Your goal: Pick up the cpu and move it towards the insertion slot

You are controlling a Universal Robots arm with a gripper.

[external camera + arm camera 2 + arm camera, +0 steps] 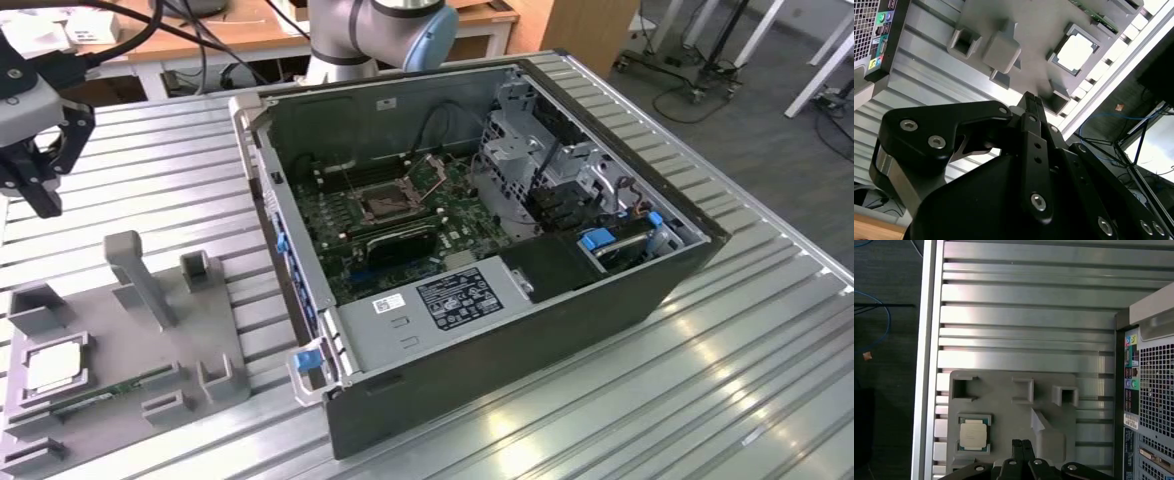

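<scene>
Gripper [44,205] position: raised above the slatted aluminium table [160,170], at the exterior view's left, well apart from the open computer case [627,290]. Both wrist views show its two black fingers [1017,445] pressed together at the tips, with nothing between them.

Location of the cpu [51,368]: seated flat in a square pocket of the grey fixture plate [200,330], silvery top facing up, near the plate's edge at the exterior view's lower left. In the first wrist view the fingertips lie over the plate, near the cpu [974,434] but not touching it. A tall grey post [134,275] stands upright on the plate between the gripper and the case.

Location of the insertion slot [387,205]: on the green motherboard inside the case, a dark square framed by a silver bracket, well apart from both cpu and gripper.
</scene>
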